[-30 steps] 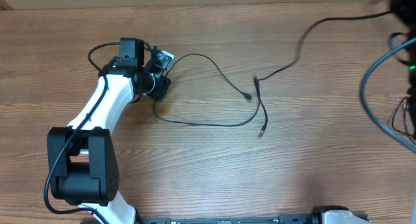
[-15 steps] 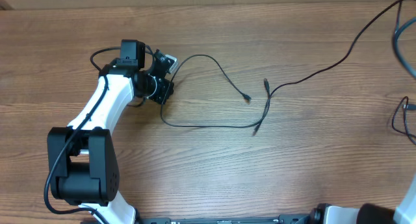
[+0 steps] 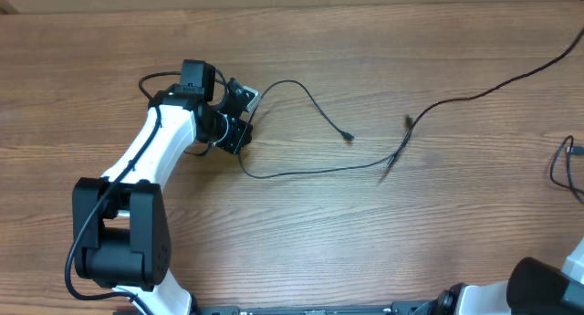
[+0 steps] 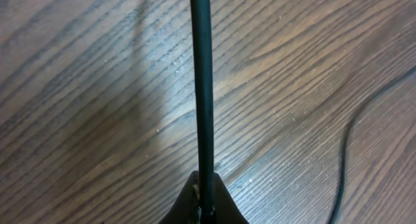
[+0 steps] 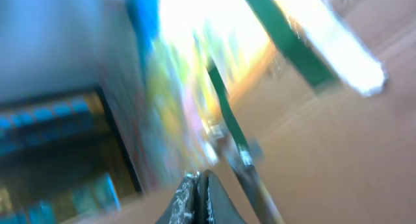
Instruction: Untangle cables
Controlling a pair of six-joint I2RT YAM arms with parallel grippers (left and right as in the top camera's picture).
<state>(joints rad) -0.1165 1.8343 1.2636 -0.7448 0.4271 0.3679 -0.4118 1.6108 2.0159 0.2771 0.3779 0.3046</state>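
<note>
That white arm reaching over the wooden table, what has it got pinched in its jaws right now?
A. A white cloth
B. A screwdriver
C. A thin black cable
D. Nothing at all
C: the left wrist view shows a thin black cable running straight out from between the shut jaws, and from overhead that cable trails away from the arm's tip across the table.

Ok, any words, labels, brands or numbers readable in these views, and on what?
None readable.
Overhead: the left arm, the cables and the table show no print.
Left wrist: a plain black cable over bare wood, no marking.
Right wrist: coloured shapes too blurred to tell whether any carry text.
</note>
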